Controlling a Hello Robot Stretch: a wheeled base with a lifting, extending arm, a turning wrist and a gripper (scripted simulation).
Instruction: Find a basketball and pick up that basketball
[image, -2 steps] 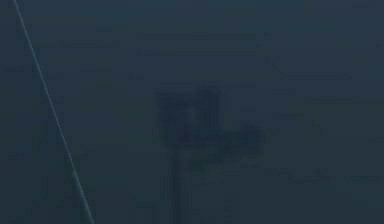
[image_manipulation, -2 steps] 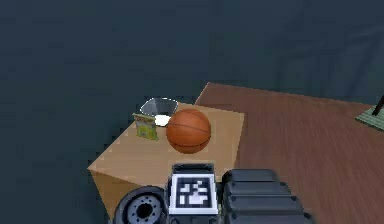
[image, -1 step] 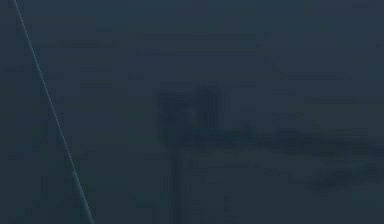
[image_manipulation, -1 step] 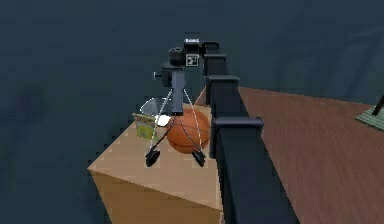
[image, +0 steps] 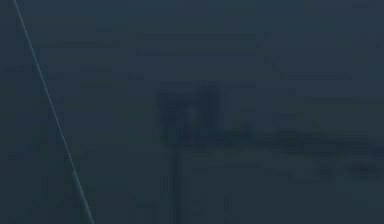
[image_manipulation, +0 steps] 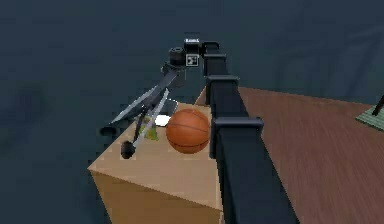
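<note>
An orange basketball (image_manipulation: 188, 130) rests on top of a light wooden cabinet (image_manipulation: 150, 185) in the arm side view, just left of the dark arm bar (image_manipulation: 235, 140). The gripper (image_manipulation: 117, 140) reaches out to the left of the ball, and its thin fingers (image_manipulation: 128, 150) slant down toward the cabinet's left edge. Small objects lie on the cabinet under the gripper, so I cannot tell whether it holds anything.
A small yellow-green item (image_manipulation: 150, 127) and a white item (image_manipulation: 166, 108) lie on the cabinet beside the ball. Brown wooden floor (image_manipulation: 320, 140) spreads to the right, with a green object (image_manipulation: 372, 116) at its edge. A dark blue wall (image: 200, 60) with a thin pale slanting line (image: 50, 110) faces the forward view.
</note>
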